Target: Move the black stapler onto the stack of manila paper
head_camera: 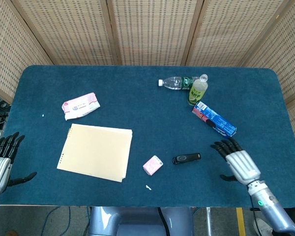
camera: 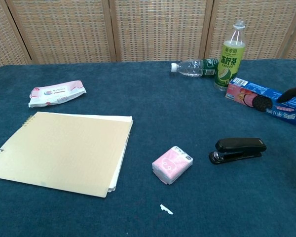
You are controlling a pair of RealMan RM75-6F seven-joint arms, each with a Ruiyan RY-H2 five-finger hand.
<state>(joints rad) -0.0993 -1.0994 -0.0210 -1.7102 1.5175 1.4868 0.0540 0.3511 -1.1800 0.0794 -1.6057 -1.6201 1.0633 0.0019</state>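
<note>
Stapler (head_camera: 186, 158), black, lies on the blue table (head_camera: 137, 103), apart from the manila paper stack (head_camera: 95, 152). Right hand (head_camera: 237, 161) spreads empty beside it. Left hand (head_camera: 1, 163) spreads empty too. Farther off, a green bottle (head_camera: 197, 89) stands capless.

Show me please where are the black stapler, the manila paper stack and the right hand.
black stapler (camera: 238, 149), chest view, on its top arm.
manila paper stack (camera: 64, 150), chest view, middle of the top sheet.
right hand (head_camera: 237, 161), head view, on its back.
</note>
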